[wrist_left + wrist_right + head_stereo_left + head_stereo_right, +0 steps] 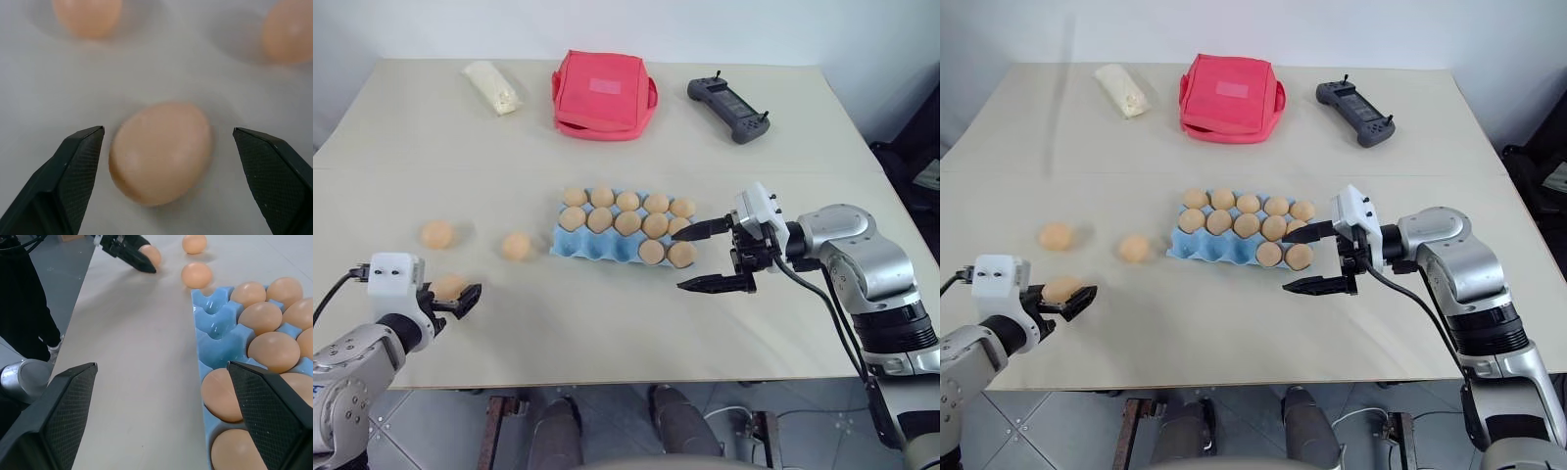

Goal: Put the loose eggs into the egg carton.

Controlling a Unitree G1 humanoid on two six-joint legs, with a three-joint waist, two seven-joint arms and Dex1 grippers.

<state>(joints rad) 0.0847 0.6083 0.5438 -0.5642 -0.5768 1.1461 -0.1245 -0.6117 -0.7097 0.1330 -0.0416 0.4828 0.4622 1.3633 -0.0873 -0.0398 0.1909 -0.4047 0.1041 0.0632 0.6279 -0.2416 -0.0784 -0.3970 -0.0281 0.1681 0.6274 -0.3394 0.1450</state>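
Observation:
Three loose eggs lie on the table's left side: one [437,234] far left, one [517,246] beside the egg carton [579,251], and one [448,287] near the front edge. My left gripper [460,293] is open and straddles that front egg [161,152], its fingers [73,166] standing clear of the shell on either side. The light blue carton holds several eggs, and its front-left cups [215,333] are bare. At the carton's right end my right gripper [677,260] hovers open and empty, pointing left.
Along the table's far side sit a cream packet [492,86], a red fabric pouch [604,95] and a black handheld controller [728,108]. The table's front edge [607,377] runs just below both grippers.

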